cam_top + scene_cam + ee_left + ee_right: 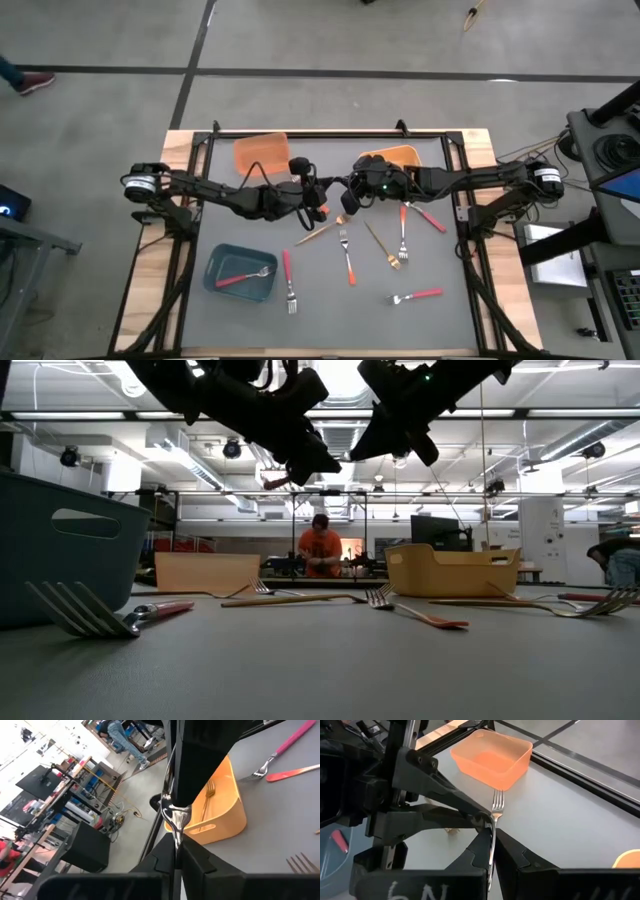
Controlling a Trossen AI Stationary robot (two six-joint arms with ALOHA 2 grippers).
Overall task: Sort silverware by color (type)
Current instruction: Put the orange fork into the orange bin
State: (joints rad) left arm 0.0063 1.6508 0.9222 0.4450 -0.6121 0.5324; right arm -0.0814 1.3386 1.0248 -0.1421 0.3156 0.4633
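- Both arms met above the middle of the tabletop (pixel 420 330), in the upper centre of the high view.
- Right tool (pixel 490 837): fingers clenched on the head of a metal fork (pixel 496 805), handle pointing away from the wrist camera toward the left tool.
- Left tool (pixel 176 827): fingers clenched on the same fork, whose shiny neck showed between them in the left wrist view; both tools gripped it in the air, clear of the tabletop.
- Teal bin (pixel 240 273), lower left of the high view: one red-handled fork (pixel 243 276) lay inside.
- Yellow-orange bin (pixel 220 805): one gold fork (pixel 207 800) lay inside it.
- Loose on the tabletop, high view: a red-handled fork (pixel 288 281) just right of the teal bin; an orange-handled fork (pixel 347 257) at centre; a gold fork (pixel 383 246) beside it; a pink-handled fork (pixel 416 296) at lower right; two more red-handled forks (pixel 404 232) at right centre.
- A person in an orange shirt (pixel 320 552) sat in the background of the low view.
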